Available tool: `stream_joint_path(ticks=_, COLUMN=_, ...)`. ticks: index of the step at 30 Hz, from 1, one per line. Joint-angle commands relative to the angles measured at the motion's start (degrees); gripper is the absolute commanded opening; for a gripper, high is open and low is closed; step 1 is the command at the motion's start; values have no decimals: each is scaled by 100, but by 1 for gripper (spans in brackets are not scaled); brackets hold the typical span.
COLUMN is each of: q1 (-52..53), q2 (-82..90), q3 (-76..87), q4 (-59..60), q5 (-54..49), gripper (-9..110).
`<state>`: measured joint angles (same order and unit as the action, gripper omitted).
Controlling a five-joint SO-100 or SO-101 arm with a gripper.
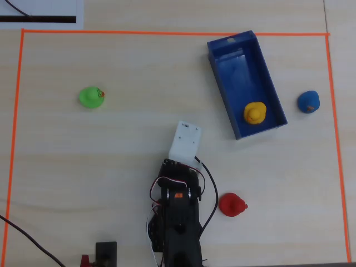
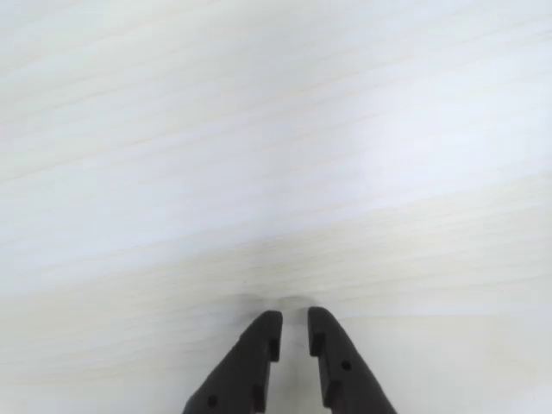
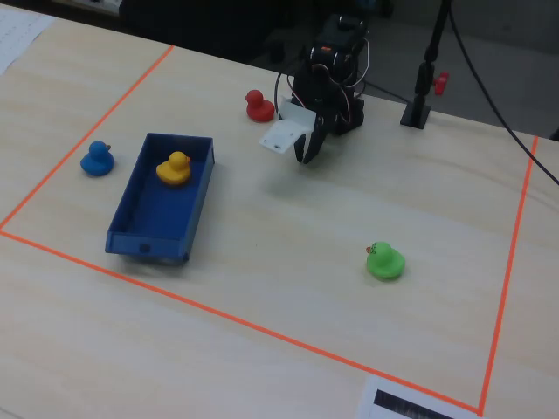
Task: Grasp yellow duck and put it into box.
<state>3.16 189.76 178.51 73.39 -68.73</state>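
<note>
In the wrist view, the black gripper (image 2: 293,332) hangs over bare pale wood, fingertips nearly together and holding nothing. Farther off in the overhead view, a small rounded yellow duck (image 1: 256,113) with an orange beak sits inside the dark blue box (image 1: 225,86), near one short end.

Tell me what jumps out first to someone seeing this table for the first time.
The yellow duck sits inside the dark blue box, near the end away from its tab. Three more ducks lie scattered inside the orange tape border: a green duck far off alone, a blue duck just outside the box, and a red duck beside the arm. The claw hangs empty over bare wood, its jaws nearly together.
</note>
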Motion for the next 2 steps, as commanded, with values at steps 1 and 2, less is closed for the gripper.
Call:
stream_joint_path(ticks=1, q1=9, q2=-9, q3=-26, q4=123, q5=-9, gripper=0)
stream_joint_path(ticks=2, q1=9, q2=-9, q3=-26, q4=123, q5=-9, gripper=0)
